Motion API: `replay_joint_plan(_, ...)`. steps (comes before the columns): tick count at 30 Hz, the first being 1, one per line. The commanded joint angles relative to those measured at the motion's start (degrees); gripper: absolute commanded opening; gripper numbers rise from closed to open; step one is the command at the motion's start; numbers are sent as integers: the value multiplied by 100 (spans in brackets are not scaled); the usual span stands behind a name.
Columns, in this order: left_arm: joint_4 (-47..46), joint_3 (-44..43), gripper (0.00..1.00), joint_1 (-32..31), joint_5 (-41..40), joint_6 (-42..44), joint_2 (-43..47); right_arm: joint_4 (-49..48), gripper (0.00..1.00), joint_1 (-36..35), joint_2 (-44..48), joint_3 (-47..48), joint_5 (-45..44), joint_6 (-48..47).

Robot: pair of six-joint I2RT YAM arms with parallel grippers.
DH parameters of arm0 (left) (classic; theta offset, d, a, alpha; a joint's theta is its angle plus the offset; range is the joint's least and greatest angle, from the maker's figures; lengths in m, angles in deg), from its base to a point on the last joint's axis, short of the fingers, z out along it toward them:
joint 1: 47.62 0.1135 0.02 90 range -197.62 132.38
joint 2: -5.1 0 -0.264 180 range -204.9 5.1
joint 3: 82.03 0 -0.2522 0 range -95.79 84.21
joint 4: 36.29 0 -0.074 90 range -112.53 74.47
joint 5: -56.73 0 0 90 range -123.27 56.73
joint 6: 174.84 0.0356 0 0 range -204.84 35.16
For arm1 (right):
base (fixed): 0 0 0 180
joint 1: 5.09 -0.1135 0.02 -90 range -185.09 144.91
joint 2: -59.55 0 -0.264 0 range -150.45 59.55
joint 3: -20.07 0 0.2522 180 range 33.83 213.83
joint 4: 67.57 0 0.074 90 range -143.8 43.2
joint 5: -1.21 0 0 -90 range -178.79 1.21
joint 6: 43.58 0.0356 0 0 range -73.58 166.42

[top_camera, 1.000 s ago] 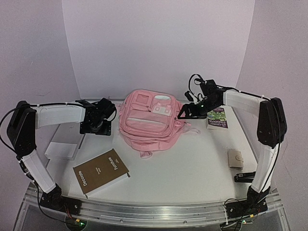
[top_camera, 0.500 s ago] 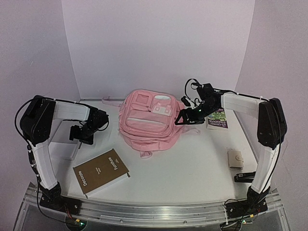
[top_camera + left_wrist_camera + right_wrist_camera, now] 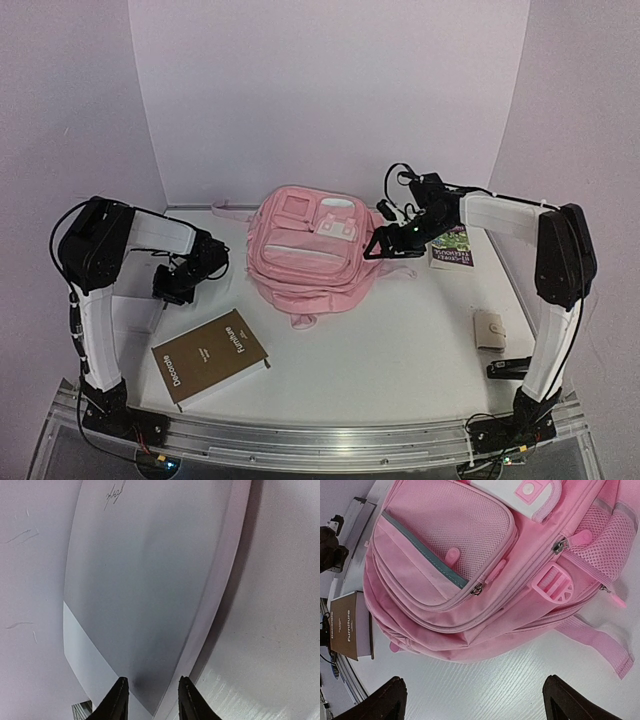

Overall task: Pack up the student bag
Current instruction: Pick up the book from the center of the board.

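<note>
The book (image 3: 210,358) lies front-left of the student bag (image 3: 310,255).

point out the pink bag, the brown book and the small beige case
pink bag (image 3: 305,265): top external view, on its front pocket
brown book (image 3: 210,358): top external view, middle of its cover
small beige case (image 3: 489,329): top external view, centre of its top

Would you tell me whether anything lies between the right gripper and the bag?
Nothing visible does. The right gripper hangs open at the right side of the bag, and only bare table shows between the two.
</note>
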Motion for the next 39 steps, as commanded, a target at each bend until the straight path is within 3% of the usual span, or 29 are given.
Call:
replay_joint_plan(1, 306, -372, 24, 32, -397, -58, -266, -5, 95, 7, 355, 1, 89, -81)
replay_joint_plan(6, 396, -594, 1, 21, -463, -12, -324, -4, 95, 7, 363, 0, 71, -81)
replay_joint_plan(7, 435, -657, 1, 18, -476, -2, -326, -4, 95, 7, 361, 0, 63, -80)
replay_joint_plan(24, 1768, -2447, 0, -1081, -1049, -61, -82, -7, 95, 8, 366, 30, 340, -25)
replay_joint_plan(31, 1065, -2882, 0, -1579, -803, 943, 469, 4, 97, 10, 304, 106, 519, 22)
replay_joint_plan(39, 866, -3494, 0, -2091, -499, 1624, 604, 39, 98, 92, 333, 179, 870, 67)
